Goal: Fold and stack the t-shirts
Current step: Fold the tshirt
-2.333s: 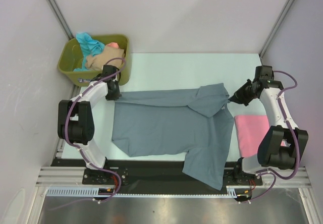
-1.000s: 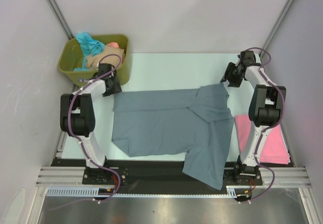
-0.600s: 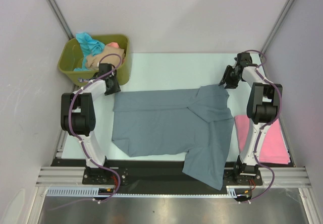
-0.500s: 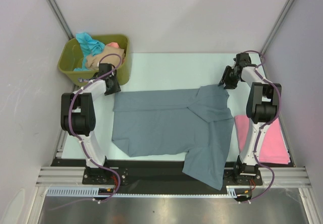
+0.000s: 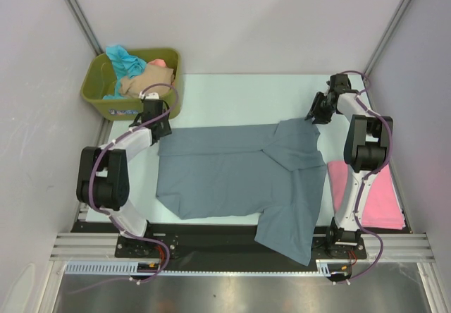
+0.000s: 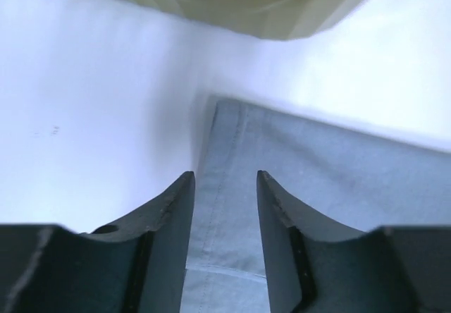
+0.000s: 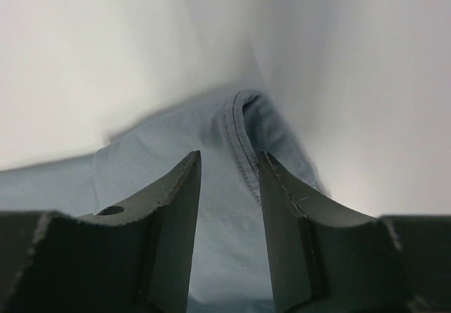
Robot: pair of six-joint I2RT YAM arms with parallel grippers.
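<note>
On the bench [image 5: 239, 94], the grey-blue t-shirt [image 5: 232, 172] lies spread wide between my two arms. It is mostly flat, with one flap turned over itself on the right, and its near-right part hangs over the bench's near edge. My left jaws are at its far-left corner, just beside the tub [image 5: 94, 94]. In the left wrist view they stand parted and straddle the hem, with the cloth [image 6: 317, 200] flat under the gap, so nothing is pinched there. My right jaws are at the far-right corner. In the right wrist view they are also parted, with a stitched edge of the shirt [image 7: 239, 137] sitting between the tips, and I see no grasp there either. The pink t-shirt [image 5: 384, 204] lies as a flat rectangle on the right side of the bench, partly behind my right arm and just beside the grey one. I take it as folded and as the start of the stack. The teal t-shirt [image 5: 123, 59], the beige t-shirt [image 5: 141, 82] and the salmon t-shirt [image 5: 161, 63] are bunched in the tub, not yet handled. Progress is early by my judgement: one shirt done, and the grey one laid out with its folds barely begun. After that it needs stacking on the pink, then three more wait in the tub. The next step looks like clamping both far corners.
</note>
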